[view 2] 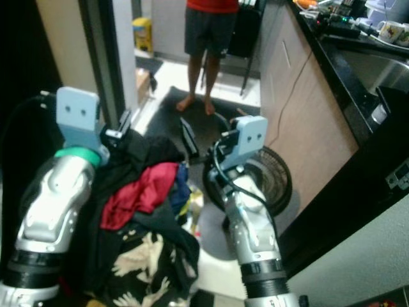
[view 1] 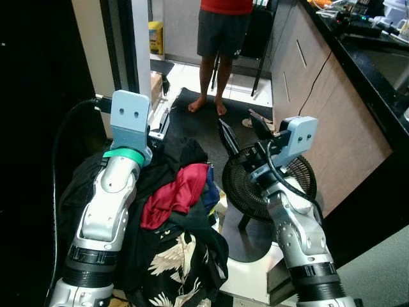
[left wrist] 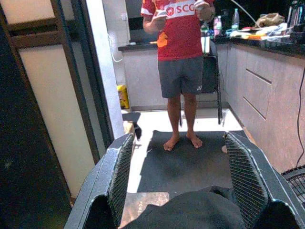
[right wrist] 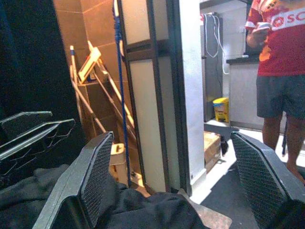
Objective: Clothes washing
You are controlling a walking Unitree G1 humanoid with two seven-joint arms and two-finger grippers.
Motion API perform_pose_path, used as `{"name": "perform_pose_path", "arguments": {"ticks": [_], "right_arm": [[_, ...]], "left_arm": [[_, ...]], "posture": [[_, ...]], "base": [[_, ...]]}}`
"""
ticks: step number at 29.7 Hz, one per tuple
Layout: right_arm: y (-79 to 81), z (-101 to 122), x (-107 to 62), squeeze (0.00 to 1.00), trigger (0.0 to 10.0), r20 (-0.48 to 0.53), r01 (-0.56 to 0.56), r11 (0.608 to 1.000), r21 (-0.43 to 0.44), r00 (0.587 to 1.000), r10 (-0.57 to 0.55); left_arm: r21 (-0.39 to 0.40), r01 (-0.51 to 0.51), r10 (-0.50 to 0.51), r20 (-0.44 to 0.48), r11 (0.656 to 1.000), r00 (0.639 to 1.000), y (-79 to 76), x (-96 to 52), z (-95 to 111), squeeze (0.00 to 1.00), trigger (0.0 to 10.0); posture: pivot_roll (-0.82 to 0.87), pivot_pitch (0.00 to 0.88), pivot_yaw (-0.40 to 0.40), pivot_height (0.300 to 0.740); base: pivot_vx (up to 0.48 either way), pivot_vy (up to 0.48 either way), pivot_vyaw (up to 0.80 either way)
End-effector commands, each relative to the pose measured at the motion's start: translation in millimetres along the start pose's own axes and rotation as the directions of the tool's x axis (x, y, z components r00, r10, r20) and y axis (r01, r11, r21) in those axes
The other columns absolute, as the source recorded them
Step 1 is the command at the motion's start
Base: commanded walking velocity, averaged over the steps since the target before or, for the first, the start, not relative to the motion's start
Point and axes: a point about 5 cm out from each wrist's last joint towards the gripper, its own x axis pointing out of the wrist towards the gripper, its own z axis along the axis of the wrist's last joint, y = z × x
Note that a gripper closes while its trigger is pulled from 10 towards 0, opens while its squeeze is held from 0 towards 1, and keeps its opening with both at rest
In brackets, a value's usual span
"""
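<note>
Your left gripper (left wrist: 183, 191) is spread wide, both fingers apart, with a fold of black cloth bulging up between them but not pinched. Your right gripper (view 1: 239, 137) is likewise released, its fingers splayed over more dark fabric in the right wrist view.

The pile of clothes (view 1: 172, 217) lies directly below and between the two arms, at about 6 o'clock from the left gripper and 7 to 8 o'clock from the right in the head views. Its long axis runs from 12 to 6 o'clock, toward your body. I judge the left gripper the nearer: it sits at the pile's 11 o'clock edge, while the right stands off at 2 o'clock, over the floor fan (view 1: 268, 185).

Count:
- one pile, holding at least a red garment (view 1: 172, 195), a black crane-print garment (view 1: 172, 262) and plain black pieces
- one fan
- one person (view 1: 220, 38) standing at 12 o'clock
- one yellow container (view 1: 155, 37)
</note>
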Motion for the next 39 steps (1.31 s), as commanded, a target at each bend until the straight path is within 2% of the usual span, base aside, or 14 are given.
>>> {"name": "perform_pose_path", "arguments": {"ticks": [1, 8, 12, 13, 18, 19, 21, 26, 33, 34, 35, 36, 38, 39], "right_arm": [[-2.9, -1, -5.2, 0.00, 10.0, -0.014, 0.006, 1.000, -0.007, 1.000, -0.006], [-3.8, -3, -6.9, 0.00, 10.0, -0.025, 0.012, 1.000, -0.014, 1.000, -0.012], [-5.9, -5, -9.1, 0.00, 10.0, -0.039, 0.025, 0.999, -0.022, 0.999, -0.026], [-6.5, -6, -10.1, 0.00, 10.0, -0.047, 0.029, 0.999, -0.027, 0.998, -0.030], [-6.7, -7, -10.6, 0.00, 10.0, -0.052, 0.029, 0.999, -0.030, 0.998, -0.031], [-6.6, -7, -10.7, 0.00, 10.0, -0.056, 0.028, 0.999, -0.032, 0.998, -0.030], [-6.6, -7, -10.7, 0.00, 10.0, -0.056, 0.028, 0.999, -0.032, 0.998, -0.030], [-6.4, -10, -10.9, 0.00, 10.0, -0.065, 0.027, 0.999, -0.035, 0.997, -0.029], [-5.4, -11, -9.2, 0.00, 10.0, -0.066, 0.022, 0.999, -0.032, 0.998, -0.024], [-5.6, -10, -9.2, 0.00, 10.0, -0.066, 0.023, 0.999, -0.032, 0.998, -0.025], [-5.8, -10, -9.1, 0.00, 10.0, -0.065, 0.023, 0.999, -0.032, 0.998, -0.025], [-6.3, -10, -9.2, 0.00, 10.0, -0.065, 0.024, 0.999, -0.033, 0.998, -0.026], [-6.3, -10, -9.2, 0.00, 10.0, -0.065, 0.024, 0.999, -0.033, 0.998, -0.026], [-7.0, -10, -9.3, 0.00, 10.0, -0.065, 0.027, 0.999, -0.034, 0.997, -0.029]], "left_arm": [[0.007, 0.020, -0.020, -0.004, 1.000, 1.000, -3.5, -2.7, -1, 0.00, 10.0], [0.059, 0.062, -0.062, -0.002, 0.996, 0.998, -8.3, -4.5, -2, 0.00, 10.0], [0.173, 0.149, -0.145, -0.039, 0.973, 0.989, -17.3, -9.7, -9, 0.00, 10.0], [0.261, 0.173, -0.149, -0.110, 0.950, 0.983, -17.7, -10.2, -17, 0.00, 10.0], [0.300, 0.176, -0.120, -0.198, 0.937, 0.973, -11.6, -9.5, -26, 0.00, 10.0], [0.300, 0.170, -0.080, -0.291, 0.939, 0.953, 2.0, -8.6, -35, 0.00, 10.0], [0.300, 0.170, -0.080, -0.291, 0.939, 0.953, 2.0, -8.6, -35, 0.00, 10.0], [0.184, 0.153, -0.040, -0.508, 0.971, 0.860, 49.0, -20.3, -59, 0.00, 10.0], [0.187, 0.186, -0.038, -0.600, 0.964, 0.799, 66.3, -35.6, -79, 0.00, 10.0], [0.187, 0.192, -0.039, -0.610, 0.963, 0.791, 66.7, -38.4, -81, 0.00, 7.4], [0.186, 0.195, -0.040, -0.617, 0.963, 0.786, 66.9, -40.3, -82, 0.00, 7.4], [0.185, 0.206, -0.047, -0.622, 0.961, 0.782, 65.8, -43.6, -84, 0.00, 1.8], [0.185, 0.206, -0.047, -0.622, 0.961, 0.782, 65.8, -43.6, -84, 0.00, 1.8], [0.180, 0.217, -0.057, -0.629, 0.959, 0.775, 64.1, -47.3, -85, 0.00, 0.0]], "posture": [[0.06, 0.038, -0.020, 0.740], [0.06, 0.040, -0.023, 0.740], [0.06, 0.040, -0.023, 0.740], [0.05, 0.044, -0.023, 0.740], [0.05, 0.044, -0.023, 0.740], [0.05, 0.045, -0.025, 0.740], [0.05, 0.045, -0.025, 0.740], [0.06, 0.043, -0.024, 0.740], [0.07, 0.036, -0.027, 0.740], [0.07, 0.036, -0.027, 0.740], [0.07, 0.036, -0.027, 0.740], [0.07, 0.035, -0.027, 0.740], [0.07, 0.035, -0.027, 0.740], [0.06, 0.034, -0.028, 0.740]], "base": [[0.000, 0.000, 0.00], [0.000, 0.000, 0.00], [0.000, 0.000, 0.00], [0.000, 0.000, 0.00], [0.000, 0.000, 0.00], [0.000, 0.000, 0.00], [0.000, 0.000, 0.00], [0.000, 0.000, 0.00], [0.000, 0.000, 0.00], [0.000, 0.000, 0.00], [0.000, 0.000, 0.00], [0.000, 0.000, 0.00], [0.000, 0.000, 0.00], [0.000, 0.000, 0.00]]}}
